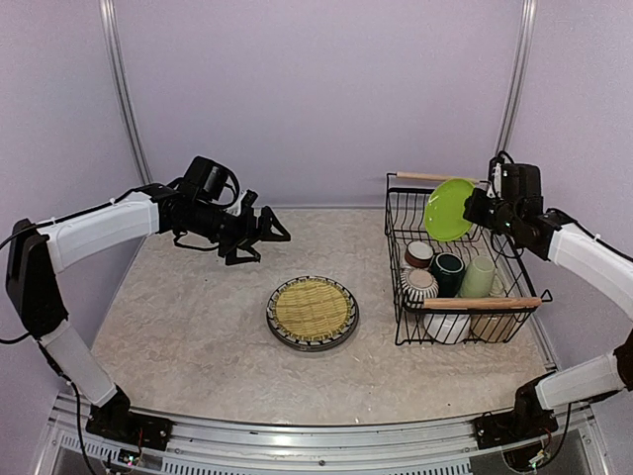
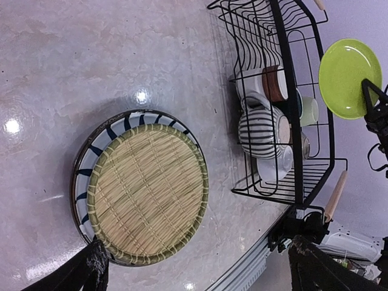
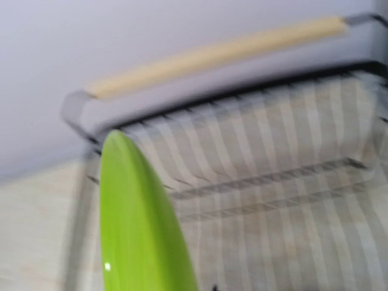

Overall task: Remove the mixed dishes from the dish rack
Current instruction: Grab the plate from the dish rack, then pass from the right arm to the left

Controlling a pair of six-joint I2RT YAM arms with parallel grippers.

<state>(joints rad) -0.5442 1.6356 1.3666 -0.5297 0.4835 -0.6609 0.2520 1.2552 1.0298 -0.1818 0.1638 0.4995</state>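
Note:
My right gripper is shut on the right rim of a lime-green plate, which hangs on edge above the back of the black wire dish rack. The right wrist view is blurred and shows that plate edge-on over the rack wires. In the rack lie a brown-white mug, a dark teal mug, a pale green mug, a striped cup and a white bowl. My left gripper is open and holds nothing, above the table's back left.
A yellowish woven plate lies on a striped plate at the table's middle, left of the rack. The rack's near wooden handle spans its front and the far one its back. Pale walls close the back and sides.

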